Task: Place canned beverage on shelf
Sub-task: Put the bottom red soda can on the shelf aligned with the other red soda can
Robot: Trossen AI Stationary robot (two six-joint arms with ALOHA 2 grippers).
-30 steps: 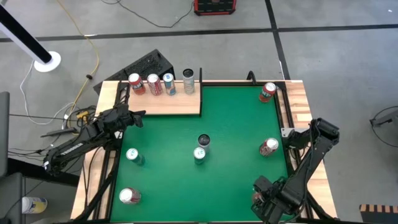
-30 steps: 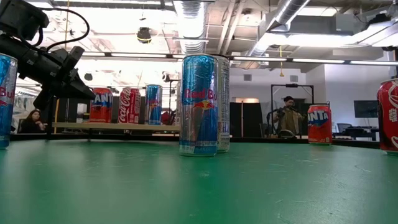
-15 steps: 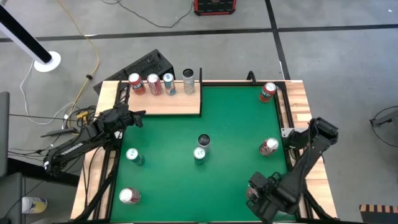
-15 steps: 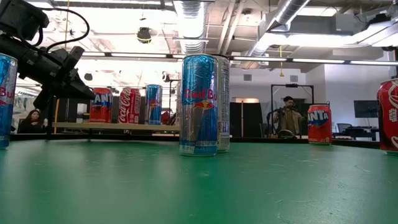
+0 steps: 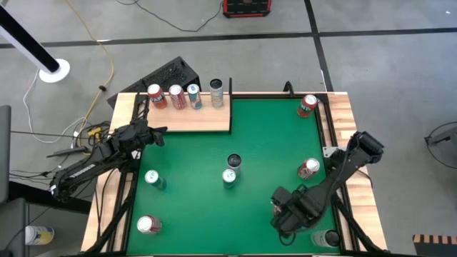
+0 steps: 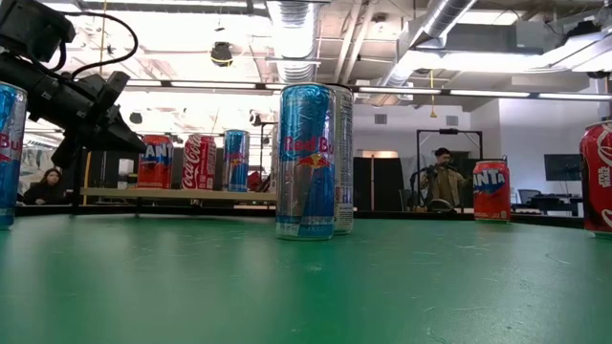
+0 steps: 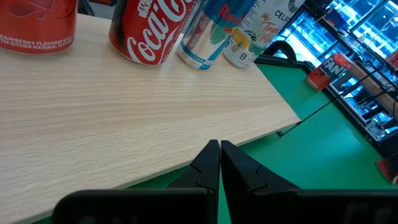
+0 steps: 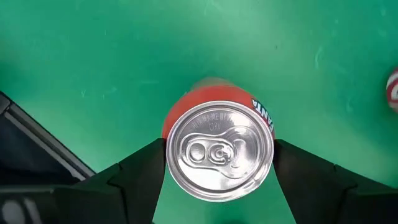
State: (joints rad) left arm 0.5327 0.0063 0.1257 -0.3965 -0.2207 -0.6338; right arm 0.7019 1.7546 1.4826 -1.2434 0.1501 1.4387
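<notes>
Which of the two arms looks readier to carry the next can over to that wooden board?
The right. Its claw already grips a Fanta can between its fingers. The left claw is shut and empty, waiting at the shelf edge.

A grey concrete floor [image 5: 400, 71] is surrounding the tabletop [image 5: 271, 143], with dark seam lines [image 5: 314, 28] crossing it, a yellow cable [image 5: 107, 57] and a black cable [image 5: 171, 25] trailing over it, and a white round stand base [image 5: 54, 71] and a red-and-black case [image 5: 246, 7] sitting on it. Beyond the tabletop's far edge, an open ceiling is showing a large metal duct [image 6: 296, 29], further pipes [image 6: 430, 38] and long light strips [image 6: 421, 92] that are lighting the room brightly. A person [image 6: 443, 177] is standing in front of a dark doorway [image 6: 449, 158], and another person [image 6: 48, 186] is sitting at the far side.
</notes>
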